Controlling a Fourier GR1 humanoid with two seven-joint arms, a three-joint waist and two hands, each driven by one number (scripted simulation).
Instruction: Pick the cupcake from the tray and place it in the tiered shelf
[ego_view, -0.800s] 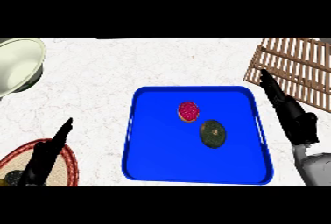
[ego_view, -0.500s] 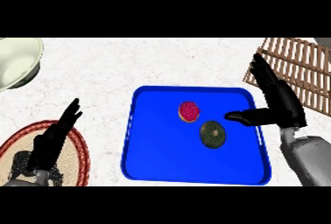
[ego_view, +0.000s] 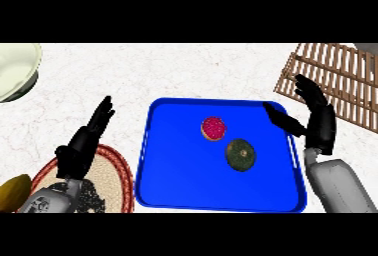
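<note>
The cupcake, pink-topped with a tan rim, lies on the blue tray near its upper middle. Just below and right of it lies a dark green round item. My right hand is open over the tray's right rim, fingers up, thumb pointing left toward the cupcake, a short gap away. The brown slatted tiered shelf fills the upper right corner, just behind that hand. My left hand is open left of the tray, fingers up.
A woven red-rimmed plate lies under my left forearm at lower left, with a yellowish item at the edge. A pale bowl sits at upper left. The counter is white marble.
My right hand has shifted slightly left, in toward the tray's right rim, the thumb now farther from the green item. The left hand rose higher beside the tray.
</note>
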